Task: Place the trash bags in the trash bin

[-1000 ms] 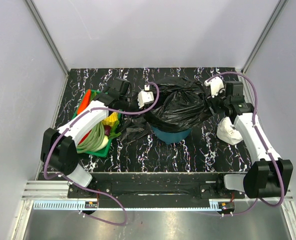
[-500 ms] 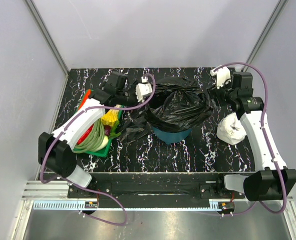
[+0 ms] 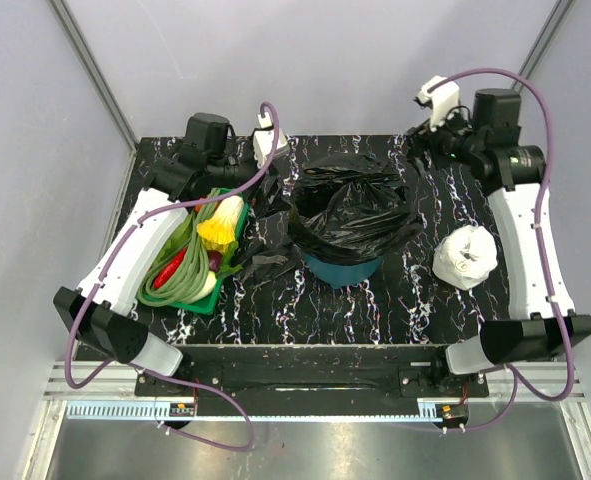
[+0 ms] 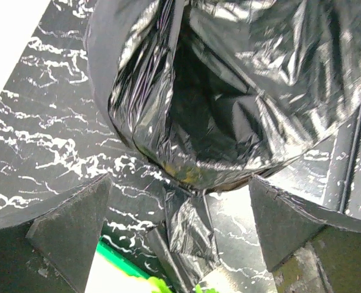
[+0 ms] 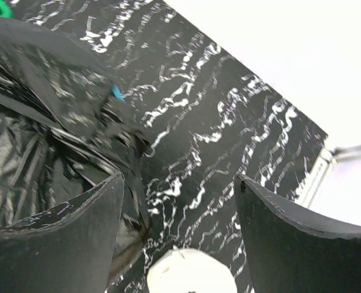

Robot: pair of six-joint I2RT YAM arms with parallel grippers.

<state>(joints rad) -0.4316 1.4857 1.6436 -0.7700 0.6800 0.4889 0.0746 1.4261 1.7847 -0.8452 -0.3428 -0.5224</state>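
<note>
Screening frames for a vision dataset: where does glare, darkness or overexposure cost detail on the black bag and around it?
Top external: evenly lit and sharp, only small glints on the trash bag draped over the trash bin. Left wrist: bright streaks on the film, its hollow nearly black. Right wrist: the wall beyond the table is blown out white; the bag is murky.

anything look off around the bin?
Yes. The big bag sits bunched and lopsided over the bin, with film spilling well past the rim. A smaller bag lies crumpled on the table between the bin and the tray, outside the bin.
</note>
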